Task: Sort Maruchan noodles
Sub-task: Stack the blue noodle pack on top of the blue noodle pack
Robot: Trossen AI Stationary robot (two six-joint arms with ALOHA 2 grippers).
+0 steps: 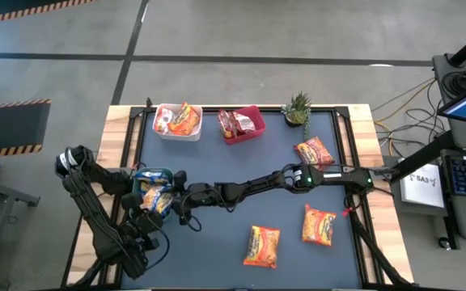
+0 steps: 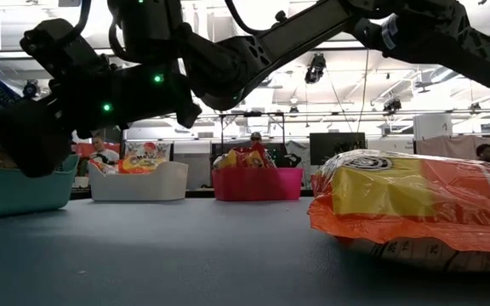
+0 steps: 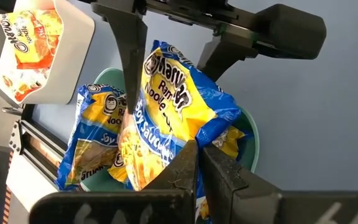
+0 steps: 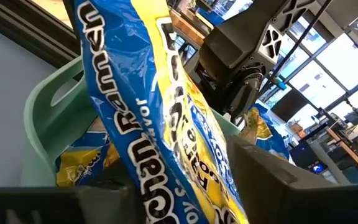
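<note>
Evidently the crinkly yellow-blue plastic noodle packet [image 3: 166,118] is light and slippery; left pincer [image 3: 197,163] pinches its edge, right pincer [image 1: 178,200] spread alongside.

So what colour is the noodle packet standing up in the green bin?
Yellow and blue. The noodle packet shows best in the left wrist view, standing in the green bin.

Open-plan robotics lab (monitors [image 2: 328,146], desks)

You are looking at a white bin [image 1: 168,130], red bin [image 1: 253,128] and potted plant [image 1: 298,107] sitting along the table's [image 1: 217,234] far edge.
</note>
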